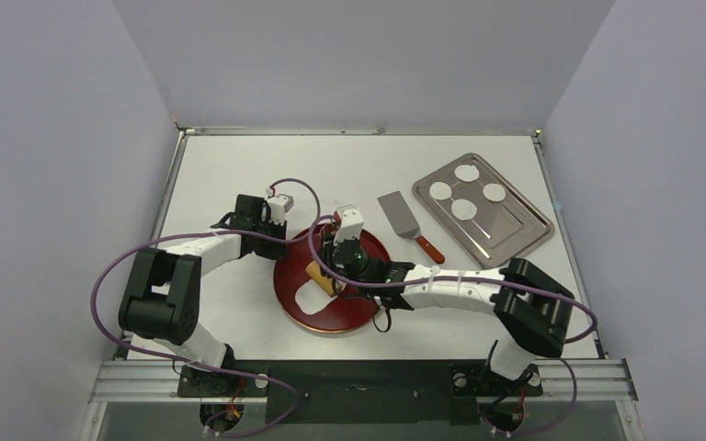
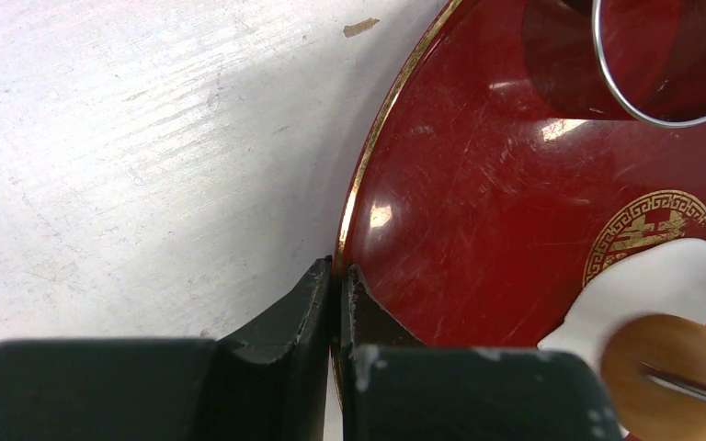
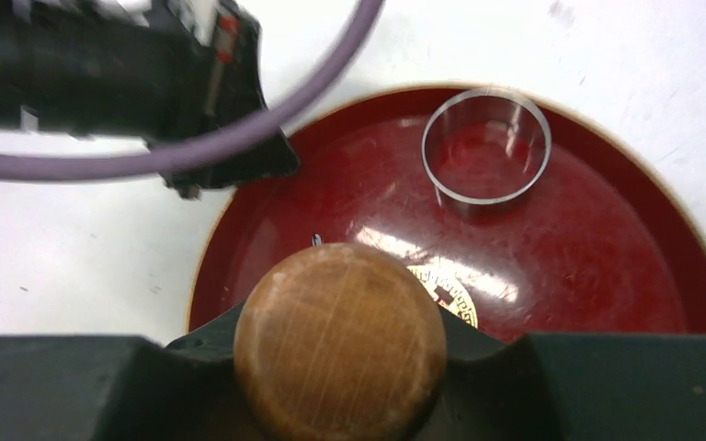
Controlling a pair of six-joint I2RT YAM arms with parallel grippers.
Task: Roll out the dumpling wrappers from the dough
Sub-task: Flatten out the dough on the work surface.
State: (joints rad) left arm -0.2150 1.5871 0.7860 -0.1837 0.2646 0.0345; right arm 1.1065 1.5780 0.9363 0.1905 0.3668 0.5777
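Note:
The dough is a flattened white sheet lying on a round red plate with a gold rim. My right gripper is shut on a wooden rolling pin, held over the plate with its end above the dough. My left gripper is shut on the plate's left rim, the gold edge running between its fingers. Several round white dumpling wrappers lie on a metal tray at the back right. Most of the dough is hidden in the right wrist view.
A clear ring cutter stands on the far side of the plate. A metal spatula with a red handle lies between the plate and the metal tray. A purple cable loops above the plate's left side.

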